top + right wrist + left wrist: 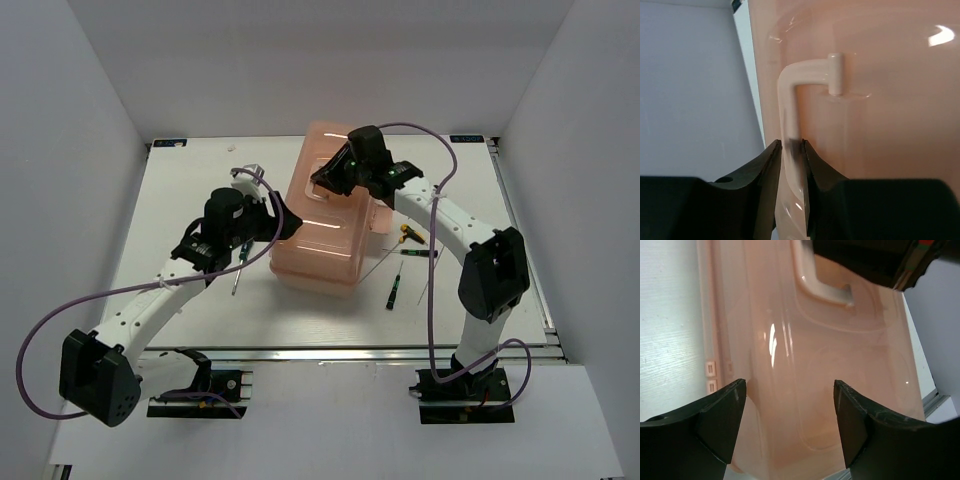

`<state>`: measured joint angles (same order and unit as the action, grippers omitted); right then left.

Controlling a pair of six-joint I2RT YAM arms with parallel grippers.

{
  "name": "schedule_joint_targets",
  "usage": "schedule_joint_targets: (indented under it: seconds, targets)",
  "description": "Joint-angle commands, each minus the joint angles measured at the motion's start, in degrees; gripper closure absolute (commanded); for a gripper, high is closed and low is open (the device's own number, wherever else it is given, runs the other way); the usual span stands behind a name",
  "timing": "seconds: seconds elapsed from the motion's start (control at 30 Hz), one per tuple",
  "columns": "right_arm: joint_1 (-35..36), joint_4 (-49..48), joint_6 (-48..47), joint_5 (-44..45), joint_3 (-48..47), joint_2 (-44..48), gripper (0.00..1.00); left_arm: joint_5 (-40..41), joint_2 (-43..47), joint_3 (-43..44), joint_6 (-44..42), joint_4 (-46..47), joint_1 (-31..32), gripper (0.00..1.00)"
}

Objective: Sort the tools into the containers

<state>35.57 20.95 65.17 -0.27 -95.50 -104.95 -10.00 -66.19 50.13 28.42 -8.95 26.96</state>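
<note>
The right gripper point(791, 150), lower centre, pinches the pale curved lid handle point(789, 100) of the translucent salmon-pink plastic toolbox point(890, 160); lift straight, bracing with the wide-spread left gripper point(789, 415).

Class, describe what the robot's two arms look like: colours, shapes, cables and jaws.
The left arm and right arm each have white links and bulky black joint housings. A purple cable runs along each arm. The jaws are black, broad and tapering.
</note>
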Motion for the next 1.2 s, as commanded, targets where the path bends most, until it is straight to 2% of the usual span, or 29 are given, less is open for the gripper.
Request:
schedule_joint_targets:
  seconds: [0.0,0.27,0.7,0.87,1.0,1.17]
  targets:
    - [0.20,-7.92,1.02,-8.86,5.32,1.23,0.71,1.74,1.59,4.27,-2.40,-1.51,0.46,0.20]
    - [-0.94,-19.18,-0.22,-13.87,9.37,5.36,0.76,3.32,-4.02,11.37,-5.57,-1.33,0.20,0.19]
    - [-2.26,-22.88,1.98,-17.65,9.28,6.07,0.79,-2.65,-17.47,19.83,-3.55,-0.81,-1.21,0.19]
    - [-2.44,-24.20,2.77,-18.71,10.07,6.60,0.79,-6.51,-19.93,21.75,-1.53,1.39,-1.30,0.20]
    - [-2.61,-24.38,2.77,-18.89,10.25,6.51,0.79,-8.72,-21.08,23.17,-0.13,2.62,-1.30,0.25]
    - [-2.70,-24.29,3.03,-19.41,10.34,5.98,0.80,-2.93,-16.62,22.03,0.23,2.27,-1.30,0.28]
